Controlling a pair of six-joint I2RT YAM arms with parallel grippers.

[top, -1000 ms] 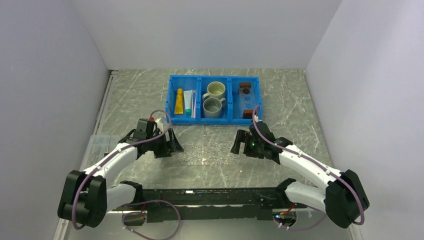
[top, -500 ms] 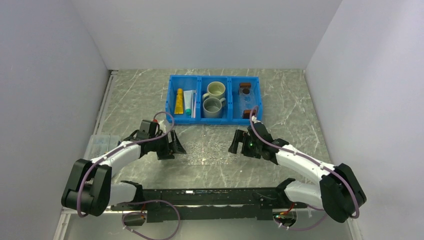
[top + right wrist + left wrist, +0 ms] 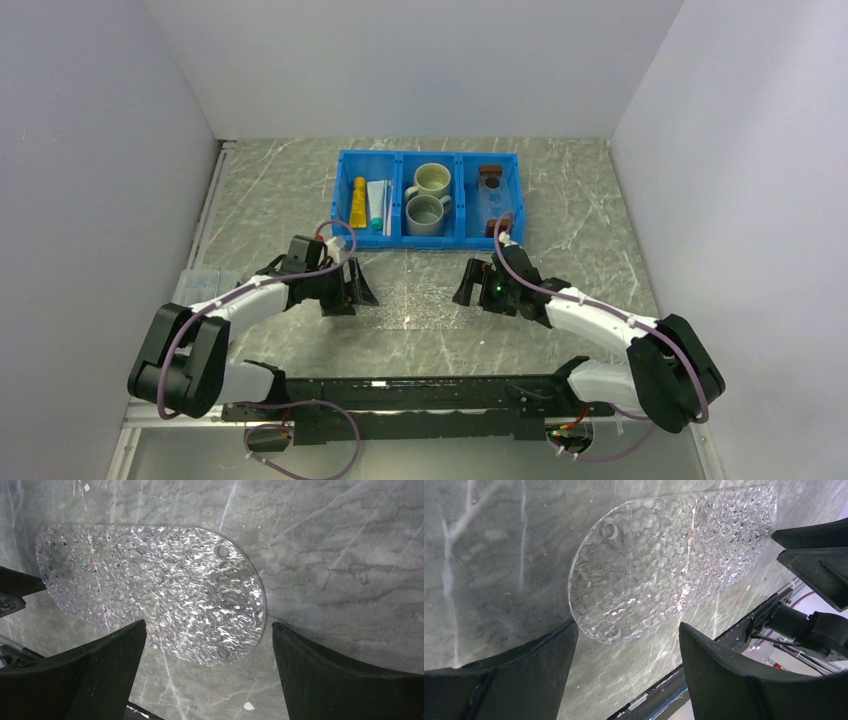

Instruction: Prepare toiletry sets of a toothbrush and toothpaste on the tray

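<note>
Blue bin (image 3: 341,205) sits at the far side of the surface (image 3: 600,220), 3 compartments across. L compartment holds the yellow-orange toothpaste (image 3: 358,202), the white toothpaste w/ teal cap (image 3: 376,205) and the thin pale toothbrush (image 3: 387,210), all lying side by side lengthwise, nearly touching. Mid compartment has 2 mugs, upright: far mug (image 3: 433,179), handle to the L, and near mug (image 3: 428,214), handle to the R. R compartment holds a clear piece w/ a brown block at each end. That's not the tray; the tray's out on the surface, not in the bin.

Nearer to me the tray, a clear dimpled sheet (image 3: 160,590), lies flat on the surface, rounded ends, small holes near the ends. I've got one arm at each end of it.

Left gripper (image 3: 352,288) is low over the surface, fingers spread wide, and the sheet's rounded end sits in the gap. Right gripper (image 3: 468,283) is the same at the opp. end, spread about as wide as it goes. Neither is pinching anything. Can't tell if the fingertips touch the sheet's edge.

Small clear box (image 3: 197,285) sits at the L edge by the left arm; can't make out the contents.
</note>
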